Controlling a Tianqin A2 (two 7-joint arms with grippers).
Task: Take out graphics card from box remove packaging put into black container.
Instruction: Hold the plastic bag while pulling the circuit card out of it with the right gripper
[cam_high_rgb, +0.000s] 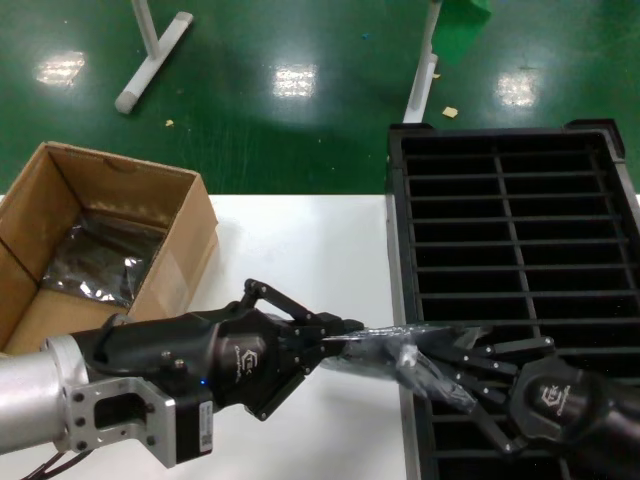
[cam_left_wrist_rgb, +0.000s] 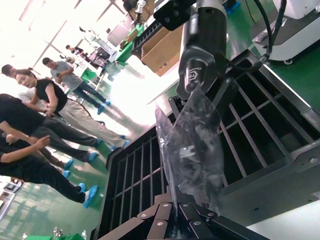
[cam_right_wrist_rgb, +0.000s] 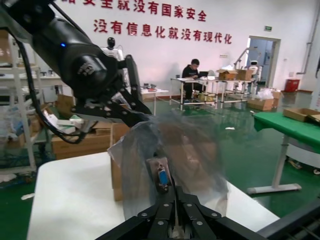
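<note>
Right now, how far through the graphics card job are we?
Done: bagged card is out of the box. In hand: left gripper and right gripper both pinch the packaging, the graphics card still inside. Left: strip the bag and slot the card into the black container.

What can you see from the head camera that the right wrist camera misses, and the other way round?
Only the head view shows the open box with another grey bag lying inside, and the crate with its rows of slots. Only the right wrist view shows the card's bracket end with its blue connector through the bag, plus the hall behind, with a seated person. Both show the bag stretched between the left end effector and the right end effector, each shut on an end of it.
</note>
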